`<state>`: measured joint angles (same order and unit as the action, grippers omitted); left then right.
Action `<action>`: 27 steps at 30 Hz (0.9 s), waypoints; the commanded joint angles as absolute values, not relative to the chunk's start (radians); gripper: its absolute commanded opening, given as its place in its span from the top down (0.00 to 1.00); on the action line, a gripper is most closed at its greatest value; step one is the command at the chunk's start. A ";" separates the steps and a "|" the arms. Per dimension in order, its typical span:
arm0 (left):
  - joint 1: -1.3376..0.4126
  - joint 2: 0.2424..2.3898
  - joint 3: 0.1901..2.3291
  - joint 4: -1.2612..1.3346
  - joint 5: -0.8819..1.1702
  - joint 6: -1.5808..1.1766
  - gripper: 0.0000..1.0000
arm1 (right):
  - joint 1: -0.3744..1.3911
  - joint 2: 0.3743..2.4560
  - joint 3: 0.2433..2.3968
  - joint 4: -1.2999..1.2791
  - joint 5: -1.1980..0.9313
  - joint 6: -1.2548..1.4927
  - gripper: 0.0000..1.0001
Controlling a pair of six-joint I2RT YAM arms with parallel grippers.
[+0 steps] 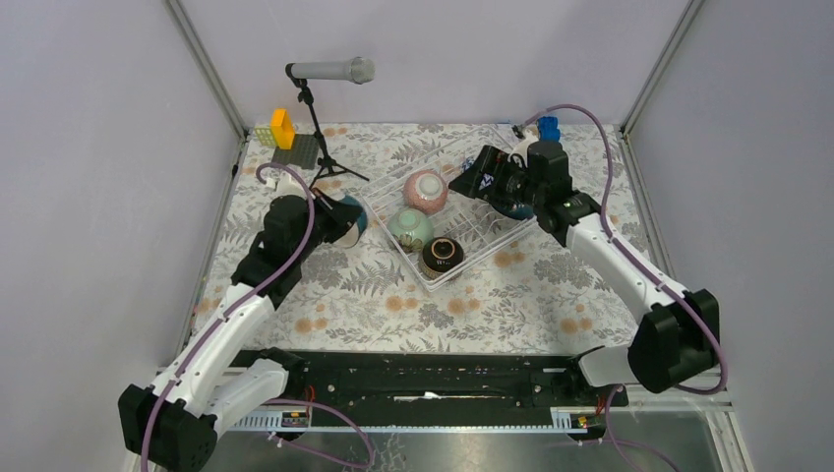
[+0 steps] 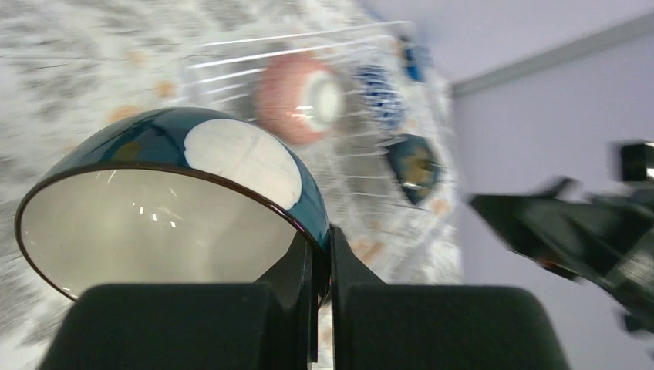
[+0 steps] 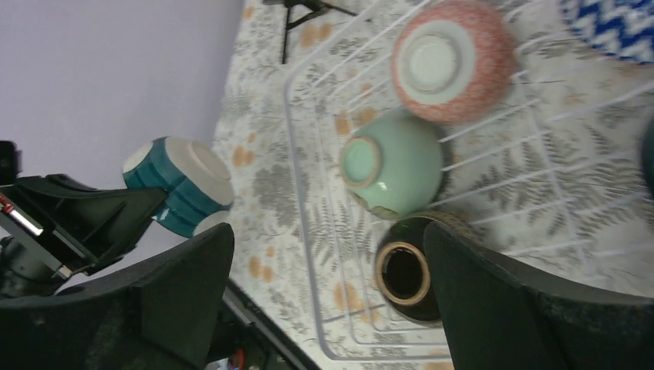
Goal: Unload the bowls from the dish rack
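Observation:
My left gripper (image 2: pixel 322 239) is shut on the rim of a teal bowl (image 2: pixel 170 208) with a white inside. It holds the bowl tilted above the table, left of the dish rack (image 1: pixel 379 221); the same teal bowl (image 1: pixel 351 213) shows in the top view. In the rack lie a pink bowl (image 1: pixel 425 189), a mint green bowl (image 1: pixel 410 228) and a dark brown bowl (image 1: pixel 443 255), all bottom up. A blue-white zigzag bowl (image 3: pixel 617 23) and a dark teal bowl (image 2: pixel 415 166) sit further right. My right gripper (image 3: pixel 328 285) hangs open over the rack, holding nothing.
A microphone (image 1: pixel 329 71) on a black tripod stands at the back left, beside a grey baseplate (image 1: pixel 298 149) with a yellow block (image 1: pixel 283 128). A blue object (image 1: pixel 548 126) sits at the back right. A black rail (image 1: pixel 433 379) runs along the near edge.

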<state>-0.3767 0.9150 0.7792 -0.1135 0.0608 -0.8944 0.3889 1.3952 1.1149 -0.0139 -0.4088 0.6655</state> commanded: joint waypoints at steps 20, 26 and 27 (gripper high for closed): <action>-0.265 1.484 1.232 -0.645 -0.406 -0.869 1.00 | 0.386 1.112 0.986 -0.227 -0.040 0.395 0.00; -0.204 1.648 1.305 -0.637 -0.364 -0.857 1.00 | 0.385 1.056 0.937 -0.240 -0.086 0.397 0.00; -0.201 1.671 1.314 -0.629 -0.359 -0.853 1.00 | 0.386 1.044 0.933 -0.246 -0.088 0.396 0.00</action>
